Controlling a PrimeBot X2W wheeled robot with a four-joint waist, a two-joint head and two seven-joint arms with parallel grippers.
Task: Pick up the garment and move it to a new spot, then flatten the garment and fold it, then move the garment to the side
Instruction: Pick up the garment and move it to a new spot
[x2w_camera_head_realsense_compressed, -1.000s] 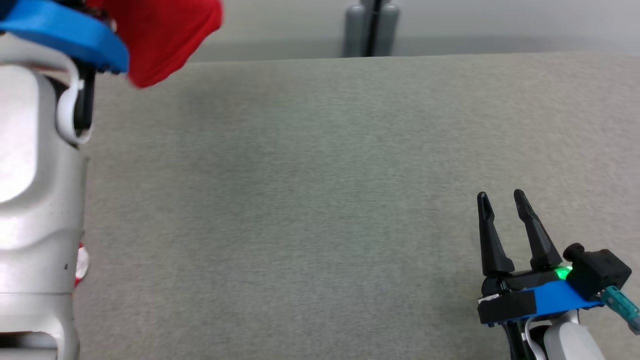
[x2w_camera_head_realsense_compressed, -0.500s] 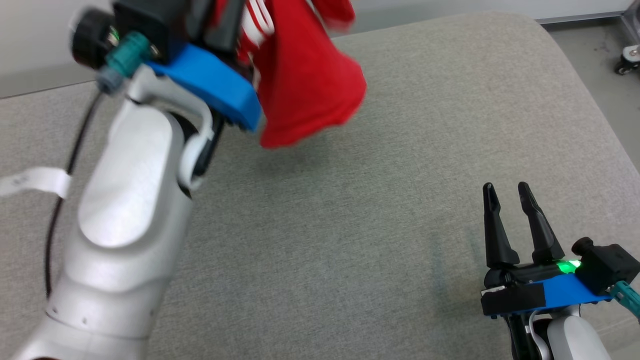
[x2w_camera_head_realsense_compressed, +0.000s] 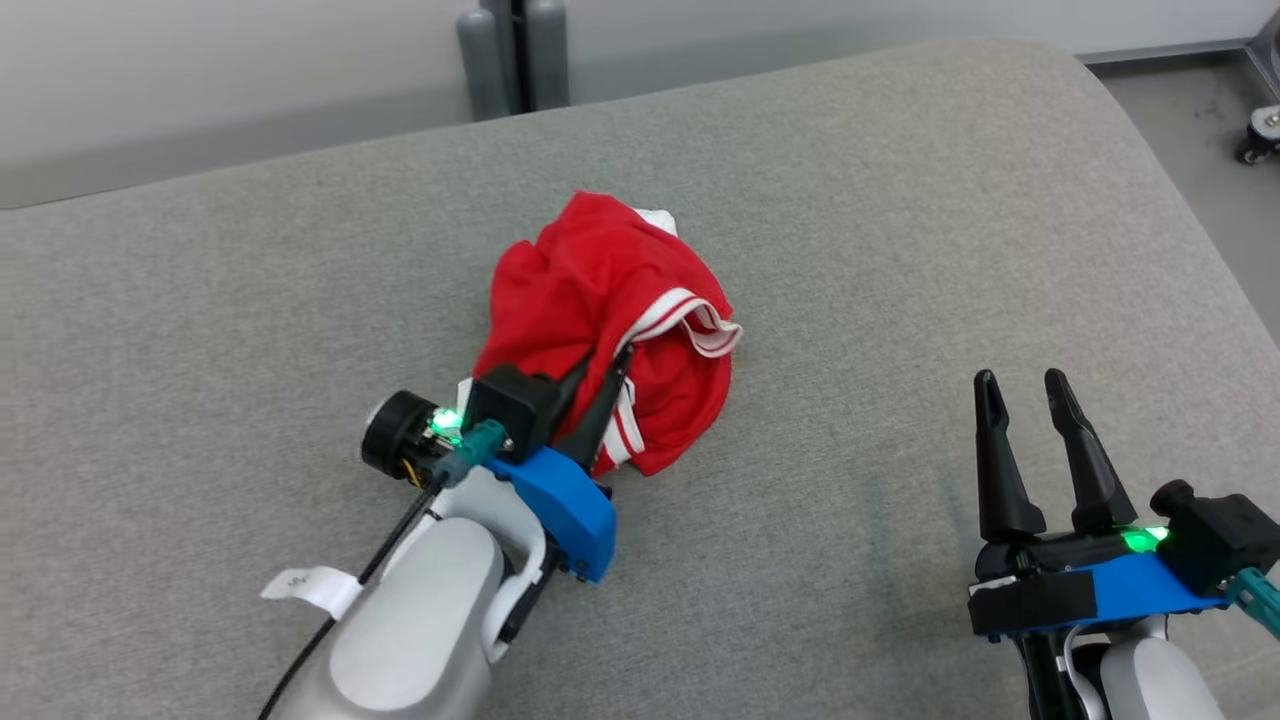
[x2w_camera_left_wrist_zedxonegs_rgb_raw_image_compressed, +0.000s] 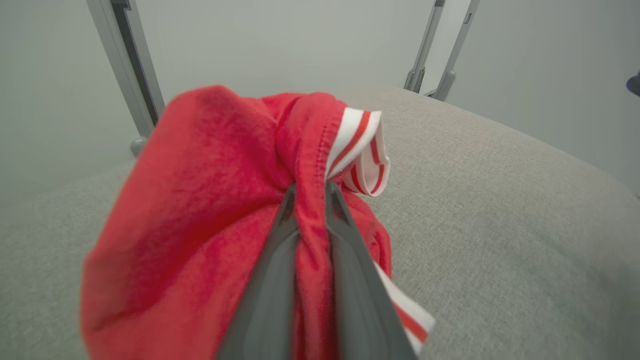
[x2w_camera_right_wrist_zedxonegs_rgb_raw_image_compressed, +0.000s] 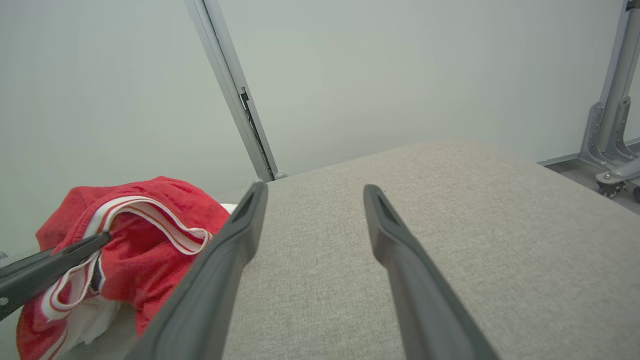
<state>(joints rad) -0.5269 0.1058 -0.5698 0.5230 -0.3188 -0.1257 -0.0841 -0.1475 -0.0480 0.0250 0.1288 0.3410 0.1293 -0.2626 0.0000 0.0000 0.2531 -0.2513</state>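
Head view: the red garment (x2w_camera_head_realsense_compressed: 610, 300) sits bunched mid-frame on the table (x2w_camera_head_realsense_compressed: 900, 250), so I judge the move nearly done; flattening, folding, shifting aside remain. Left wrist view: my left tool (x2w_camera_left_wrist_zedxonegs_rgb_raw_image_compressed: 310, 186) pinches its fold. Right wrist view: my right tool (x2w_camera_right_wrist_zedxonegs_rgb_raw_image_compressed: 315, 187) gapes empty.

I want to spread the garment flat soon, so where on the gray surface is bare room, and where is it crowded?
Bare: the wide stretch of gray padded surface between the red garment and the open right tool, and the stretch to the garment's left. Crowded: around the left tool, shut on the bunched cloth.
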